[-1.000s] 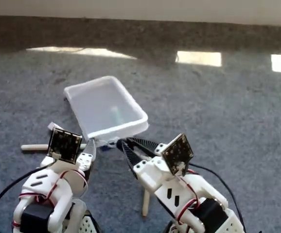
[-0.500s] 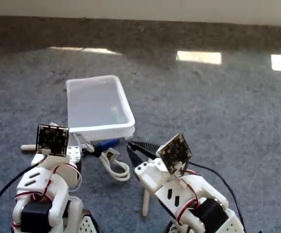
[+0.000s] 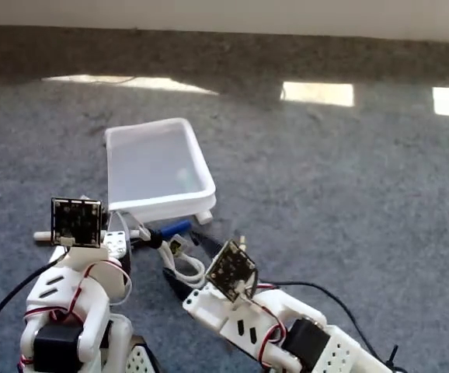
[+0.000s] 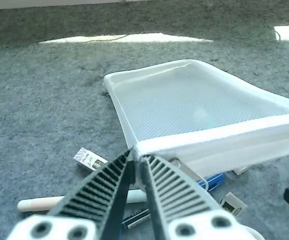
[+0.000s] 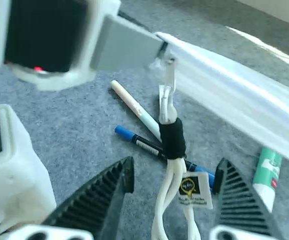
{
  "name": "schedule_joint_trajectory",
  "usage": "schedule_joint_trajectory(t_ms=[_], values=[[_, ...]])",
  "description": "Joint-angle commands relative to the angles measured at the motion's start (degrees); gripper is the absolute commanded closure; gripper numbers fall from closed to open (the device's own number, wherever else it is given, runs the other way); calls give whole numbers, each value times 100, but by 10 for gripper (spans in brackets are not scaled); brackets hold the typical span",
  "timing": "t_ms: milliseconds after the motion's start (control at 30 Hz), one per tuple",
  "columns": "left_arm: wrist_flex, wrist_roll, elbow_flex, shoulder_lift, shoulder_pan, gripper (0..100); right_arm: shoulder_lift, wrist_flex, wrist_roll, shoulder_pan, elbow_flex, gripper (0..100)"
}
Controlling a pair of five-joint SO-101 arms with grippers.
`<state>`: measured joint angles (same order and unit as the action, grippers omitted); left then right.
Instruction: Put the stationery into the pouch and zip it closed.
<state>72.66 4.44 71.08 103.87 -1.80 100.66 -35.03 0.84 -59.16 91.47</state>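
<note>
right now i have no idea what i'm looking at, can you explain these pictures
These are two small robot arms side by side. One picture looks down from a fixed camera; the other two come from a camera on each arm's wrist. On the grey carpet lies a white see-through pouch, with a blue pen, a white pen, a looped white cord and a green-and-white tube beside it. The jaws of the left arm are closed on the pouch's corner. The jaws of the right arm stand open above the cord, holding nothing.

Left tool [image 4: 138, 158] pinched nearly together; right tool [image 5: 174, 170] spread wide.
</note>
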Motion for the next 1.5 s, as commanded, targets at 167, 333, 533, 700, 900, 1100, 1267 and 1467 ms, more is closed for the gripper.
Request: schedule_joint_trajectory(t_ms=[167,333,533,700,900,1100,1267,1467], values=[[-158,53,-251,66,-66,995,-40,1015,-44,-136,13,776],[-158,53,-251,66,-66,995,-1367,1455,-70,-136,-57,776],[-149,53,-251,66,-66,995,-3688,1842,-79,-136,-1244,776],[-149,53,-251,66,-92,995,-4365,1842,-79,-136,-1868,776],[-123,53,-259,66,-101,995,-4426,2448,-53,-110,-1974,776],[-123,53,-259,66,-101,995,-4857,2703,-44,-31,-2000,834],[-123,53,-259,66,-101,995,-5710,2905,-44,127,-2062,837],[-123,53,-259,66,-101,995,-5771,3468,-62,154,-2035,839]])
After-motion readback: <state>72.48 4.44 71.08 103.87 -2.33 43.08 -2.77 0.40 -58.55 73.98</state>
